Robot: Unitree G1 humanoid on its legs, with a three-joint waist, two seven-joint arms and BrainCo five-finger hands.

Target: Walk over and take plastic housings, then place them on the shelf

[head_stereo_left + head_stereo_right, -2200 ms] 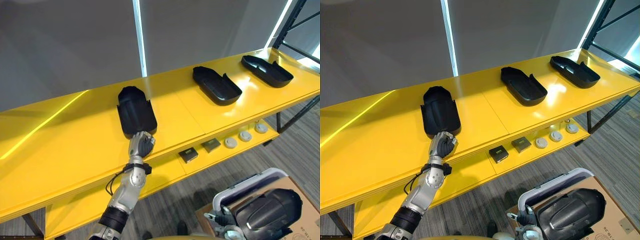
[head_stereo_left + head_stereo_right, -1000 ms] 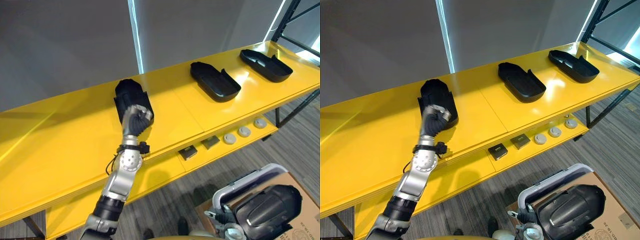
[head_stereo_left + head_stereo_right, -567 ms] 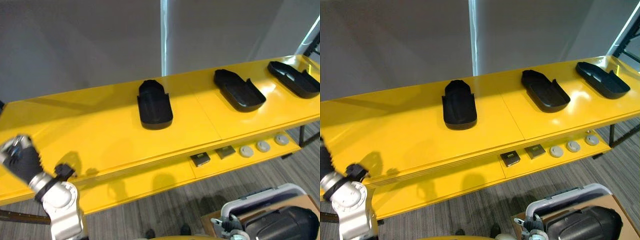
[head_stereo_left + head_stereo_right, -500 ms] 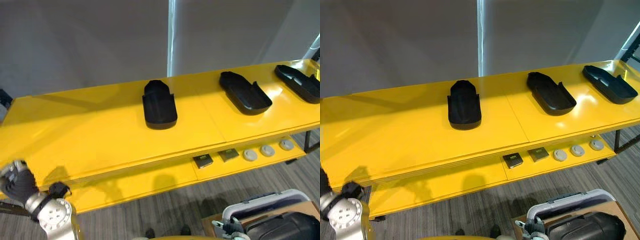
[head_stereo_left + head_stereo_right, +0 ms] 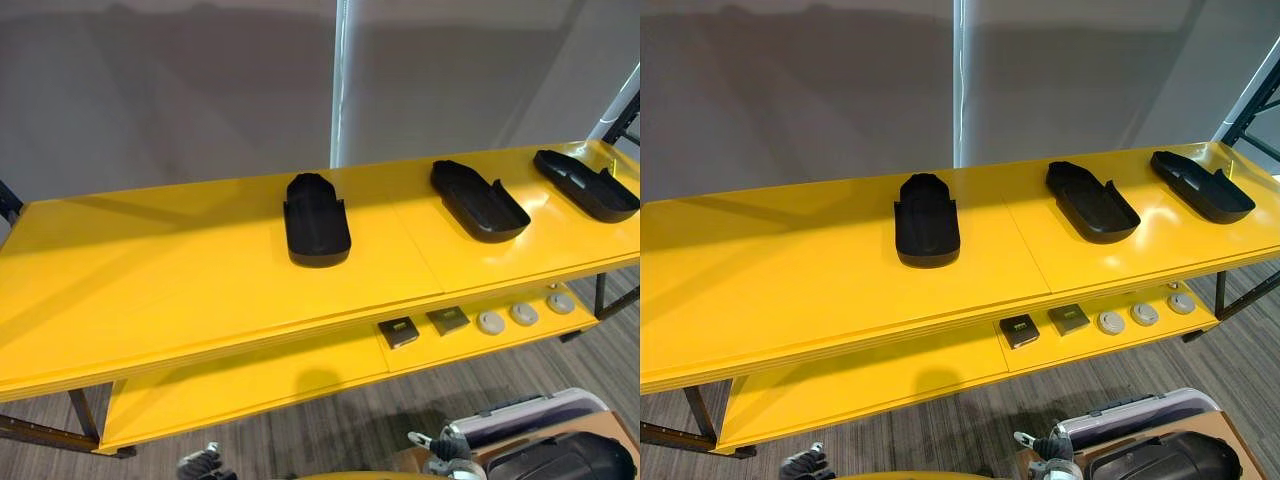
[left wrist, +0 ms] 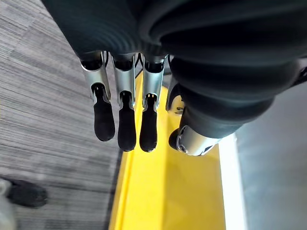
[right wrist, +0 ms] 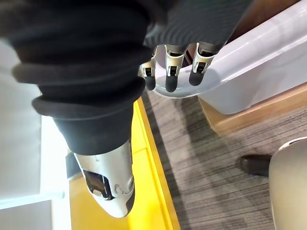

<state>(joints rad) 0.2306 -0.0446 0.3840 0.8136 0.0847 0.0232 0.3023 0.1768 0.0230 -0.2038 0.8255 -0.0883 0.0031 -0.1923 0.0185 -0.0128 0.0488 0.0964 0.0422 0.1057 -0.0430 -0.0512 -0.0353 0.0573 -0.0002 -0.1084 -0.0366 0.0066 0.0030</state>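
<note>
Left eye view: the yellow shelf [image 5: 150,270] runs right across, and three black plastic housings lie on its top board, well apart from each other. The left housing [image 5: 316,222] is about mid-shelf. The middle housing [image 5: 478,201] is further toward the shelf's right end, and the right housing [image 5: 586,186] is almost at that end. On the shelf's lower board, under the middle housing, there are two small square boxes [image 5: 399,332] and a row of three round discs [image 5: 523,313].

Right eye view: same layout, plus a white bin [image 5: 1140,410] on the floor in front of the shelf's right half, with a dark shell [image 5: 1160,462] in it.

Left wrist view: the left hand [image 6: 125,91] hangs with its fingers [image 6: 104,120] straight, thumb off to one side, nothing in it. Grey carpet [image 6: 43,105] and a strip of the shelf show past them.

Right wrist view: the right hand [image 7: 170,67] is loose and empty too. Its fingers are barely bent and the tips are right by the bin's rim, with the shelf's edge near the thumb.
</note>
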